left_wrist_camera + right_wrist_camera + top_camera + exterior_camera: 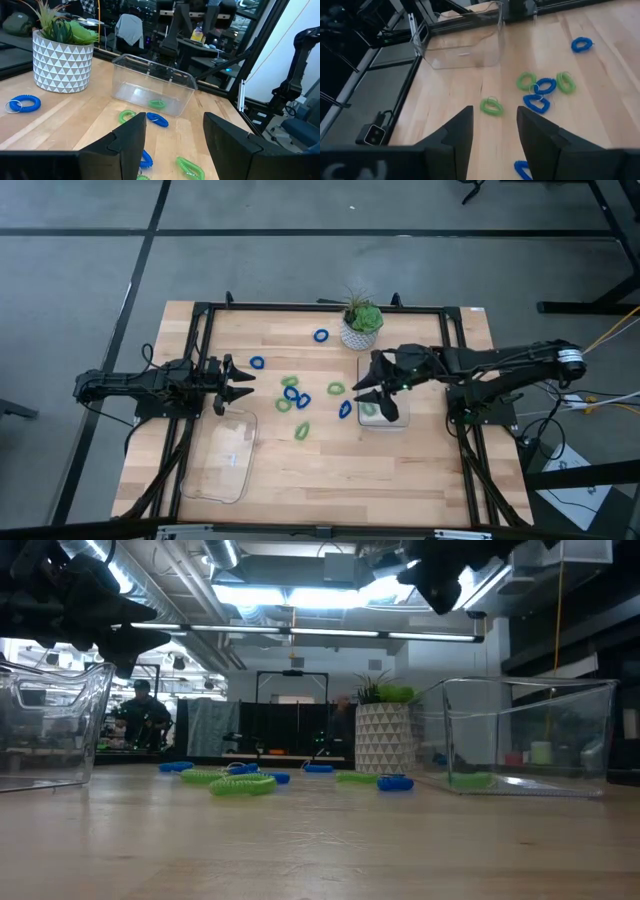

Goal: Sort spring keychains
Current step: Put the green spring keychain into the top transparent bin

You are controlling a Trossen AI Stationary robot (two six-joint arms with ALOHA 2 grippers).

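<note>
Several blue and light green spring keychains [295, 395] lie loose on the wooden table's middle; one blue keychain [321, 336] lies apart near the potted plant. One green keychain [370, 408] lies inside the clear right tray [392, 420]. The clear left tray [225, 458] stands near the left front. My right gripper [363, 382] hovers open above the right tray's left end, tipped slightly down, with nothing between its fingers [455, 135]. My left gripper [243, 385] stands open and level at the table's left, above the left tray's far end, with nothing in it.
A green plant in a white patterned pot [361, 326] stands at the table's far middle, just beyond the right tray. A black frame [200, 315] runs round the table top. Bare wood lies along the near edge between the trays.
</note>
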